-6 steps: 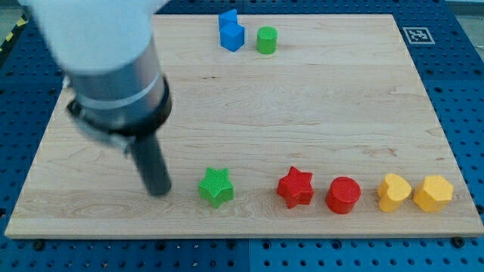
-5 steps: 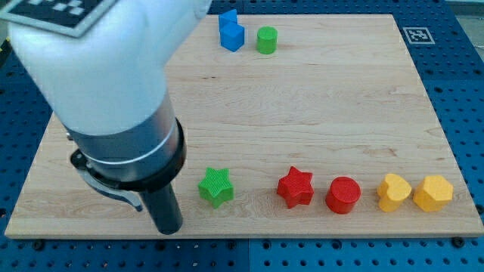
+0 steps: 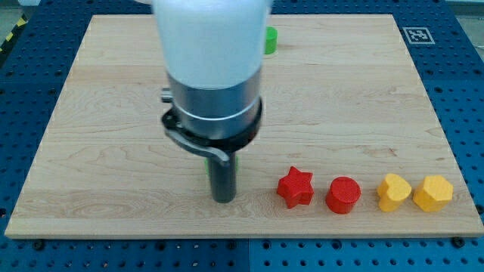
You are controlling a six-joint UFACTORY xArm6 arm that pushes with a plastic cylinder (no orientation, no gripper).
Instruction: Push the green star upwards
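Note:
My tip (image 3: 223, 200) is low on the wooden board (image 3: 363, 113), left of the red star (image 3: 295, 187). The green star (image 3: 236, 162) is almost wholly hidden behind the rod and the arm's body. Only thin green slivers show at both of the rod's edges, well above the tip. I cannot tell whether the tip touches it.
A red cylinder (image 3: 343, 195), a yellow heart (image 3: 394, 192) and a yellow hexagon (image 3: 432, 193) stand in a row right of the red star. A green cylinder (image 3: 270, 39) peeks out at the view's top. A marker tag (image 3: 414, 34) sits in the top right corner.
The arm has swung from the green star's left, down and then right. It now covers the star and the blue blocks at the top. The other blocks have not moved.

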